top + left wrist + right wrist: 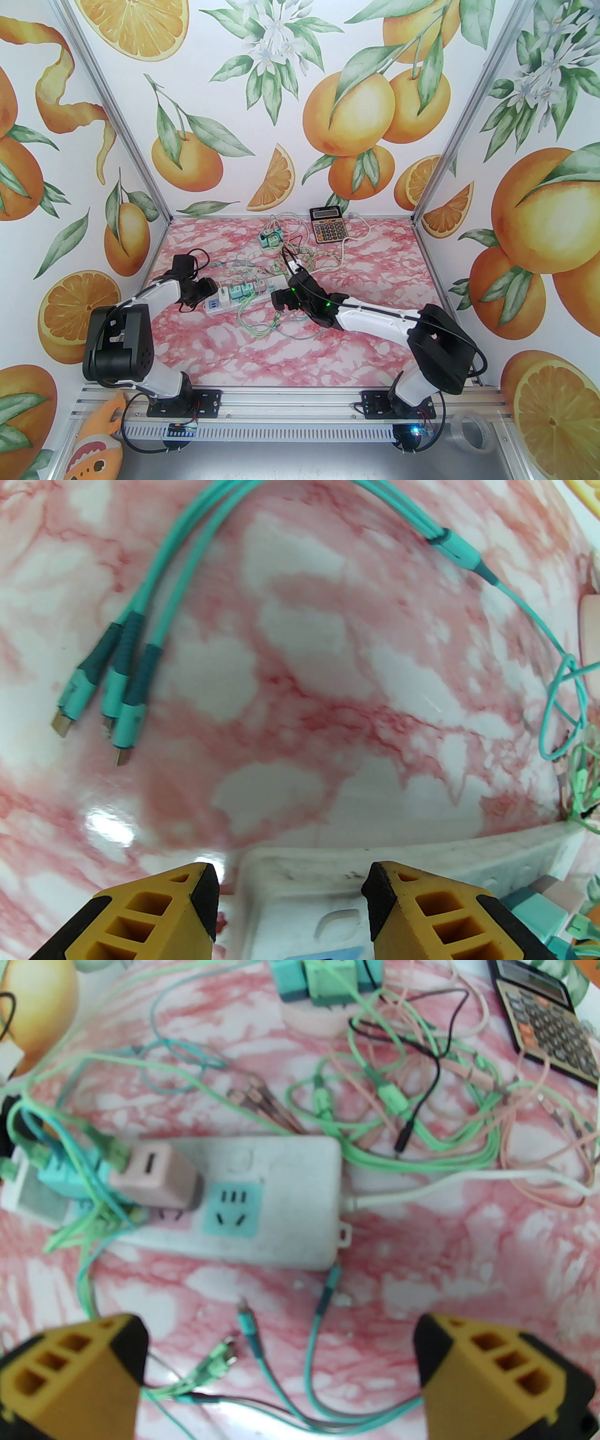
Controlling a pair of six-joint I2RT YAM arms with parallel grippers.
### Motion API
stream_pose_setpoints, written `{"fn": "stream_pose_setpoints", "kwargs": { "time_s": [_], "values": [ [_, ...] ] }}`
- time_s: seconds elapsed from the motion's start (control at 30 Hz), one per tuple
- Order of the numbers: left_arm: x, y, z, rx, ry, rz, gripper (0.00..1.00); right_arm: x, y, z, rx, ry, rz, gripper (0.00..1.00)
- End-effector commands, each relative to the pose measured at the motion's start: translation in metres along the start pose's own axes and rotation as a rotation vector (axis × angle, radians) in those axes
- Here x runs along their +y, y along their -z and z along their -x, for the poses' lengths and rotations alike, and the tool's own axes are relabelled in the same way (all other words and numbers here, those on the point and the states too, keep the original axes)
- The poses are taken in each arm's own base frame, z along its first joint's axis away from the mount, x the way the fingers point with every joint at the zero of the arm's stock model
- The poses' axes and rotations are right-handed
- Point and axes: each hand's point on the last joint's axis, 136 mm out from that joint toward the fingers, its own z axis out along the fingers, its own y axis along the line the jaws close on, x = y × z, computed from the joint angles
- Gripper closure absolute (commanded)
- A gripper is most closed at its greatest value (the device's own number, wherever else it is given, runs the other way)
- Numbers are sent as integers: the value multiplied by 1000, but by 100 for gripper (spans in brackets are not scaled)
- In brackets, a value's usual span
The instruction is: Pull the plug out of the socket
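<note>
A white power strip (269, 296) (290, 1203) lies on the pink marble table with several plugs in it. In the right wrist view a pink plug (154, 1180) sits in a socket next to teal plugs (65, 1175), and one teal socket (232, 1208) is bare. My left gripper (208, 293) (293, 902) hovers at the strip's left end (300, 892), jaws partly apart, one finger (379, 902) over the strip and nothing pinched. Near the strip's right end, my right gripper (280, 300) (281, 1368) stands wide open and holds nothing.
Green, teal and pink charging cables (300, 262) (398, 1100) tangle around the strip. A three-headed teal cable (122, 686) lies left of it. A second cluster of adapters (271, 239) and a calculator (326, 225) sit at the back.
</note>
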Motion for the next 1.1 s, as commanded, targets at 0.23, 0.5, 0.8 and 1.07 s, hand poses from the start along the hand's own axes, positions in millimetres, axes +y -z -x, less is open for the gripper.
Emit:
{"fn": "stream_pose_setpoints", "kwargs": {
  "time_s": [0.23,0.5,0.8,1.07],
  "values": [
    [-58,11,-62,71,63,-106,42,-39,-34,-23,130,-196,50,29],
    [-130,9,-96,88,23,-208,42,-87,-48,-34,138,-333,-10,51],
    [-165,10,-117,107,-62,-214,41,-150,-58,1,81,-363,-94,50],
    [-152,31,-98,49,-131,-166,24,-149,-33,35,45,-316,-67,48]
  ]
}}
